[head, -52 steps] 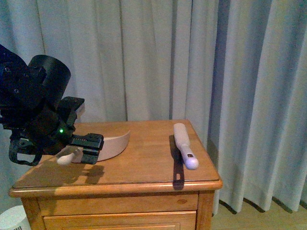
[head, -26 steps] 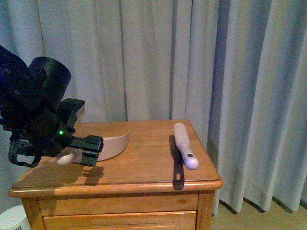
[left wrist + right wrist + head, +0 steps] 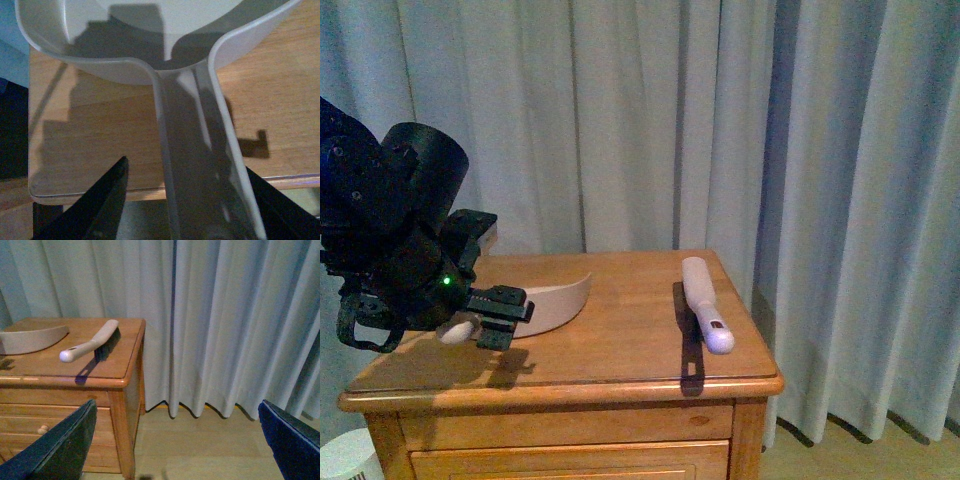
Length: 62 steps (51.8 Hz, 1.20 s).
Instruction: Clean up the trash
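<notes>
While no trash shows anywhere, left gripper [image 3: 503,318] straddles the scoop [image 3: 556,297] handle at the table's [image 3: 620,352] left, likely readying it for sweeping; whether clamped is unclear. Right gripper [image 3: 176,407] hangs open, right of the brush [image 3: 705,306].

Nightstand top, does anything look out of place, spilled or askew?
Nothing spilled or damaged. The brush lies flat near the right edge; the scoop has its handle jutting past the nightstand edge, inside the left gripper.
</notes>
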### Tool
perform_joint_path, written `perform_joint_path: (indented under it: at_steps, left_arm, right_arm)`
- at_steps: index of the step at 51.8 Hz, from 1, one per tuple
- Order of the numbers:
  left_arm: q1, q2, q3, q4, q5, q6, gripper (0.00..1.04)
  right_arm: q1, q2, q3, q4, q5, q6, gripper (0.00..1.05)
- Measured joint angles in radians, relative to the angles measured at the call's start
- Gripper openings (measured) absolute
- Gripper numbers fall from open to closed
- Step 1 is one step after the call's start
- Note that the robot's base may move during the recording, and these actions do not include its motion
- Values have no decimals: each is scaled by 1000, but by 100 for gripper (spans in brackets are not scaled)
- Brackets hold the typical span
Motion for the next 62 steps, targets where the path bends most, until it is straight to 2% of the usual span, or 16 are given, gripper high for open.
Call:
perform_joint_path:
  at_steps: [6, 10, 33, 47, 62]
  left_arm:
    - [0, 0, 0, 0, 0, 0, 38]
    - [0, 0, 0, 0, -3, 0, 29]
    - [14, -13, -34, 30, 16, -5, 28]
    - [24, -198, -176, 163, 47, 1, 28]
    - [16, -515, -380, 345, 10, 78, 28]
  right_arm:
    - [0, 0, 0, 0, 0, 0, 97]
    - [0, 0, 0, 0, 0, 0, 97]
    - [0, 0, 0, 0, 0, 0, 97]
    - [0, 0, 0, 0, 0, 0, 97]
    - [0, 0, 0, 0, 0, 0, 97]
